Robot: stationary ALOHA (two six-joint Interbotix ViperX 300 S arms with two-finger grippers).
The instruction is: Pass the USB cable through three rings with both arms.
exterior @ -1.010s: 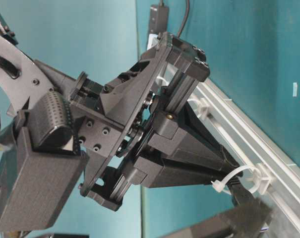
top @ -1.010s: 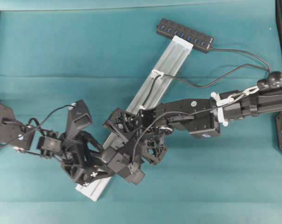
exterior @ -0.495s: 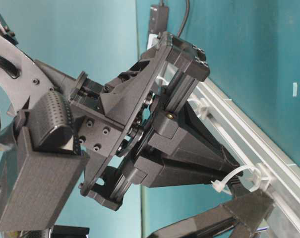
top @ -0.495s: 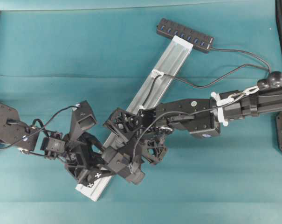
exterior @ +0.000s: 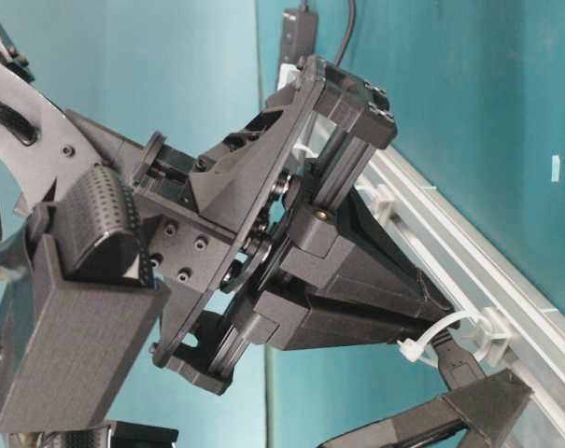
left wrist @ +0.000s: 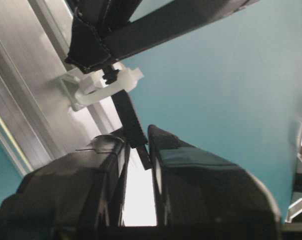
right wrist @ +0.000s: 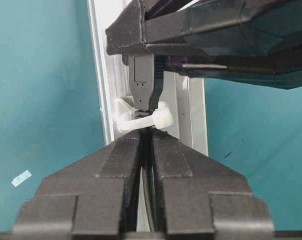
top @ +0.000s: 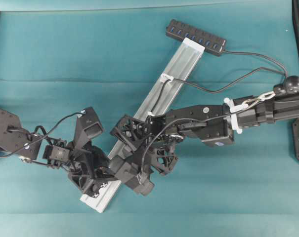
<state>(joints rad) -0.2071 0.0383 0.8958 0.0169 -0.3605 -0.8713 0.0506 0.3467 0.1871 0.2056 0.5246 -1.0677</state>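
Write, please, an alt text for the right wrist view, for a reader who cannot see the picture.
The right hand, shut, holds a thin black USB cable whose black oblong plug has passed up through a small whitish translucent plastic ring clip on a long silver aluminium rail. The left hand grips the plug's far end from above, over a teal table cover.

Brushed metal, matt plastic, teal cloth.
Silvery grooved rail (top: pixel 154 103) with a dull satin sheen; whitish translucent plastic ring (right wrist: pixel 143 120); matt black cable plug (right wrist: pixel 143 82); rough, layered black plastic on the left hand (left wrist: pixel 141 165); faintly creased cloth tabletop (top: pixel 65 54).
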